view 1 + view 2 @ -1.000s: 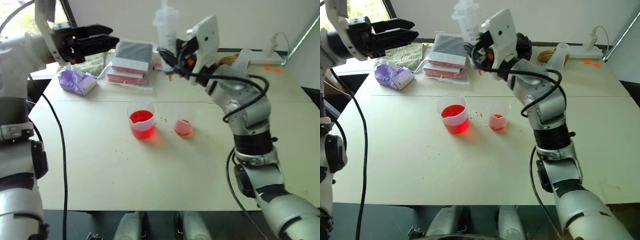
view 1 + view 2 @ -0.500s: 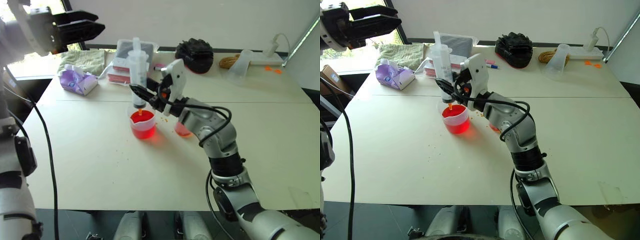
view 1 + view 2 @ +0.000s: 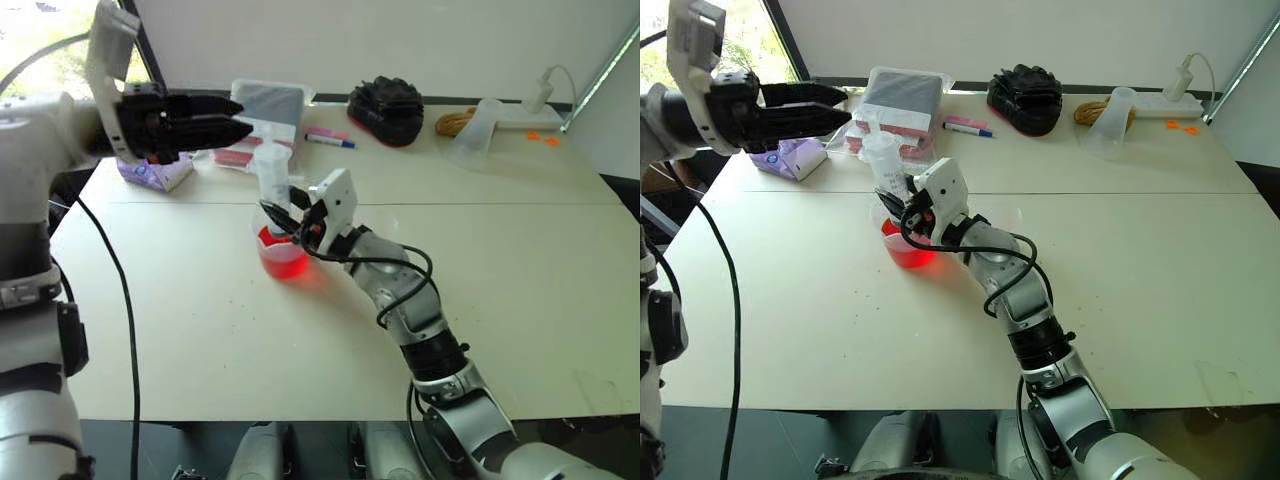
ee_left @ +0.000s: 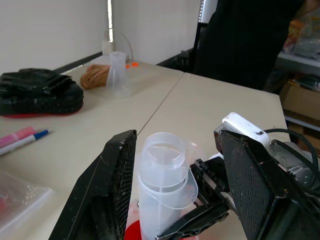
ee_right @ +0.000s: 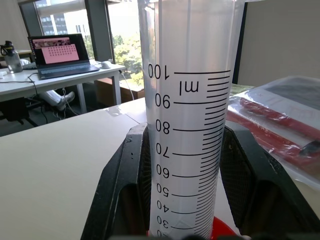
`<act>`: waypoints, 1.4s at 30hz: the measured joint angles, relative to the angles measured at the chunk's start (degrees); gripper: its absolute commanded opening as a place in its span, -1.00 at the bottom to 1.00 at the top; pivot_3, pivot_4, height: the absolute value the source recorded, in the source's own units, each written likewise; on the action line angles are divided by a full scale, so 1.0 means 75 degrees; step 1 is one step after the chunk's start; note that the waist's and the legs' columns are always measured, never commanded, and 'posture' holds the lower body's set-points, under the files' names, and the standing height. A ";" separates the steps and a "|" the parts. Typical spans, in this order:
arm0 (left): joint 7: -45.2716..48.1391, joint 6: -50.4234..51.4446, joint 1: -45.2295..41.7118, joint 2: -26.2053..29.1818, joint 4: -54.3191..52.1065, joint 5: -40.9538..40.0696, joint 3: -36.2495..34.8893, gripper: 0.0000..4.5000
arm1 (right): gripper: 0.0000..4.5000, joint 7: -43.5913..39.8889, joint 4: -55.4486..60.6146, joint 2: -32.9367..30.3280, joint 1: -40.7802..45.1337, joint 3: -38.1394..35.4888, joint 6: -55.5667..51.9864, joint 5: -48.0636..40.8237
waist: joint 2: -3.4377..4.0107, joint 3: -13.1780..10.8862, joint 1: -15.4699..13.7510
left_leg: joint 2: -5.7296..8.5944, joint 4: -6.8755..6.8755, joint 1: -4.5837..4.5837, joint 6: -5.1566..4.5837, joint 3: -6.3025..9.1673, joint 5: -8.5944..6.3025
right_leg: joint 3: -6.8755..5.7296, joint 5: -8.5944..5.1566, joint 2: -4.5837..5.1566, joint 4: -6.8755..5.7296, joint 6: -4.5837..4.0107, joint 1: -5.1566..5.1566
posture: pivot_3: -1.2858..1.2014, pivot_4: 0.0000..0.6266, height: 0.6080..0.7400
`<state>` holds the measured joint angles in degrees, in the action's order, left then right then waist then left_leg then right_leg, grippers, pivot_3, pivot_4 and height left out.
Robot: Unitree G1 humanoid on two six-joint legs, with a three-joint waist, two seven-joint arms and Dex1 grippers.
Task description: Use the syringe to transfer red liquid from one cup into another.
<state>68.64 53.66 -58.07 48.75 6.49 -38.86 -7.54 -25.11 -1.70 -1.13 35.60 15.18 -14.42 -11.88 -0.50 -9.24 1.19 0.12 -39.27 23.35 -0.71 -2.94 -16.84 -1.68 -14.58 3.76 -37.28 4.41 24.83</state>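
Upright, the ribbed-scale clear syringe [image 5: 187, 125] sits clamped in the right gripper [image 3: 283, 215], tip seemingly inside the red-filled beaker [image 3: 284, 255]; left gripper [image 3: 225, 104] gapes.

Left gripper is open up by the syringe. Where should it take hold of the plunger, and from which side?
Grip the plunger top, which stands upright above the syringe barrel held by the right gripper. Bring the left gripper in level from the robot's left, one finger on each side of it, above the flange.
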 measured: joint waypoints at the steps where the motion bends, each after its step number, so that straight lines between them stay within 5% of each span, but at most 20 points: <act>1: -0.0027 0.0009 0.0078 -0.0020 -0.0046 -0.0030 0.0000 0.22 | -0.40 -0.0002 -0.0043 0.0015 -0.0003 0.0008 0.0058 0.0052 | 0.0000 0.0000 -0.0003 | 0.0000 0.0000 0.0000 0.0001 0.0001 0.0000 | 0.0000 0.0000 0.0000 0.0000 0.0000 0.0000 | 0.03 -0.52 1.00; 36: -0.0861 0.0163 0.0872 -0.0607 -0.0869 -0.0258 0.0229 0.22 | -0.40 -0.0146 -0.0410 0.0063 -0.0048 0.0001 0.0308 0.0479 | 0.0000 0.0000 -0.0019 | 0.0001 0.0000 -0.0001 0.0002 0.0002 0.0001 | 0.0000 0.0000 0.0001 0.0001 0.0000 -0.0004 | 0.03 -0.52 1.00; 42: -0.1114 0.0277 0.0871 -0.0861 -0.0935 -0.0347 0.0258 -0.69 | -0.40 -0.0171 -0.0410 0.0045 -0.0088 0.0001 0.0325 0.0512 | 0.0000 0.0000 -0.0016 | 0.0001 0.0000 -0.0001 0.0003 0.0003 0.0001 | 0.0000 0.0000 0.0001 0.0001 0.0000 -0.0004 | 0.03 -0.52 1.00</act>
<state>60.29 55.74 -51.54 42.30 -0.53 -41.47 -5.61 -26.39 -4.78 -0.79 34.94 15.19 -11.98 -8.04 -0.50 -9.24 1.07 0.13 -39.27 23.35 -0.70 -2.92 -16.83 -1.67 -14.58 3.77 -37.27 4.41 24.81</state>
